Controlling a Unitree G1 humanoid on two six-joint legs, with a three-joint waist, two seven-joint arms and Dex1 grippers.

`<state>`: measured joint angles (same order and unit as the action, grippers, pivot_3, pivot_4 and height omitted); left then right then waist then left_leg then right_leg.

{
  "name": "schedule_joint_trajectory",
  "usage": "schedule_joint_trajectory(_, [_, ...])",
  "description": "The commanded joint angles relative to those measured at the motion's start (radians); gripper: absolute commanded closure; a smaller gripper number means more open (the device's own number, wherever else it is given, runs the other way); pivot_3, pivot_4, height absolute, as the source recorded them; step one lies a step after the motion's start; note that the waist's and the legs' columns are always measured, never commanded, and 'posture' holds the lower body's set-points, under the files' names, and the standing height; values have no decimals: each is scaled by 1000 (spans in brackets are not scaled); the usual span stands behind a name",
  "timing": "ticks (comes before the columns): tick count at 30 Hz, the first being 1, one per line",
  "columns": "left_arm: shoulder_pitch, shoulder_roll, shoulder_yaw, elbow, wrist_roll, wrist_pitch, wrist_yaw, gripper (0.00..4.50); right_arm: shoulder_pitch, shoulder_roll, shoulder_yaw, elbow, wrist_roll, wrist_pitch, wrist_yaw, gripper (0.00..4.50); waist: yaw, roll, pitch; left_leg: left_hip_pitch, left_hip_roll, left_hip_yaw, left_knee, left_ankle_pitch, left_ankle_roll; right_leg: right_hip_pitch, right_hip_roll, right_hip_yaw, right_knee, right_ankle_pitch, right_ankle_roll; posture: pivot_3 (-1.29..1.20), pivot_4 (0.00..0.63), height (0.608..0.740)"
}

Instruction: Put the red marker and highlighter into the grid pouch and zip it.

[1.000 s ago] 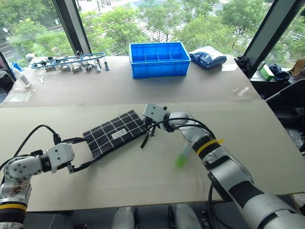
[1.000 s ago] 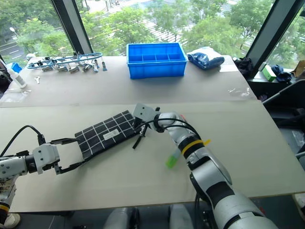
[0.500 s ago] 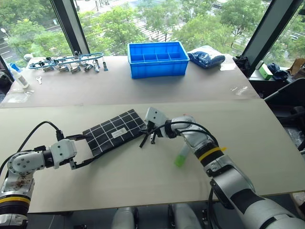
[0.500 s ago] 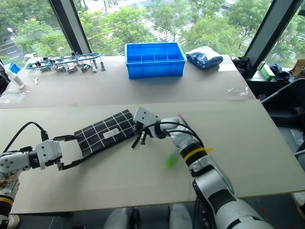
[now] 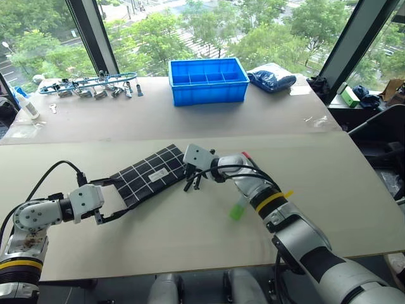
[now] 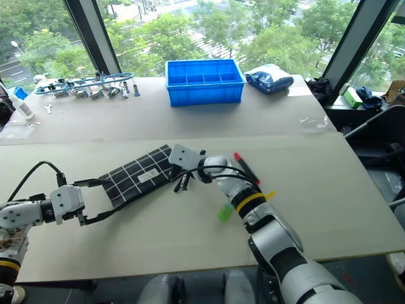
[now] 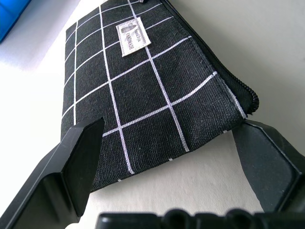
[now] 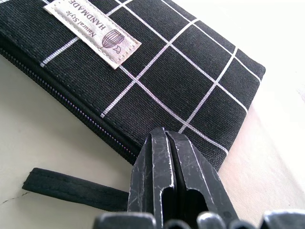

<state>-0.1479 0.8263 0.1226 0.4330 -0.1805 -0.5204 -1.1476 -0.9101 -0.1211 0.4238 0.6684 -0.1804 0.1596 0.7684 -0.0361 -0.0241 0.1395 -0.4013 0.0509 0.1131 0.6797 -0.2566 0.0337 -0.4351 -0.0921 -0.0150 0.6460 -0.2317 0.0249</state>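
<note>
The right gripper [image 8: 167, 157], pinched shut seemingly on nothing, may drag the grid pouch [image 5: 152, 175] out from between the left gripper [image 7: 167, 157]'s wide jaws.

Two pale tables [image 5: 190, 120] stand before tall windows [image 5: 190, 25]; daylight shows green trees [image 5: 266, 31] outside.

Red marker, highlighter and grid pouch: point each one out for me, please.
red marker [image 6: 244, 167]: right eye view, middle of its dark body, past the red cap.
highlighter [image 5: 238, 209]: left eye view, middle of its light-green body.
grid pouch [image 5: 149, 175]: left eye view, gridded face near the white label.
</note>
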Motion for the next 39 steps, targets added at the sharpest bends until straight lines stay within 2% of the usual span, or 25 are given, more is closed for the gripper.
schedule_joint_trajectory(1, [-2, -15, -46, -5, 61, -28, 33, 0, 10, -21, -8, 29, -15, 21, 6, 4453, 3, 0, 0, 0, 0, 0, 0, 0, 0, 0, 0, 0, 0, 0, 0, 0, 150, 740])
schedule_joint_trajectory(9, [-8, -92, -123, -80, 127, -68, 119, 0, 18, -27, -12, 18, -14, 32, 13, 4453, 21, 2, -2, 4, -1, 0, 0, 0, 1, 5, -1, 0, -1, 0, 0, 0, 150, 740])
schedule_joint_trajectory(18, [-1, -75, -151, -82, 136, -62, 141, 0, 10, -31, -24, 30, -13, 33, 5, 4453, 22, 2, -2, 5, -1, 0, 0, -1, 1, 7, -1, -1, -2, 0, 0, 0, 150, 740])
schedule_joint_trajectory(29, [-11, 19, -126, -45, 104, -64, 101, 0, -1, -38, -38, 45, -15, 27, 6, 4453, 12, 2, -2, 8, 1, 0, -2, -1, 2, 8, 0, -1, -3, -1, -1, 0, 150, 740])
schedule_joint_trajectory(39, [-51, -53, -159, -77, 111, -66, 141, 0, -1, -48, -46, 45, -18, 25, 8, 4453, 22, 2, -2, 9, 0, 0, -2, -1, 2, 9, -1, -1, -3, -1, -1, 0, 150, 740])
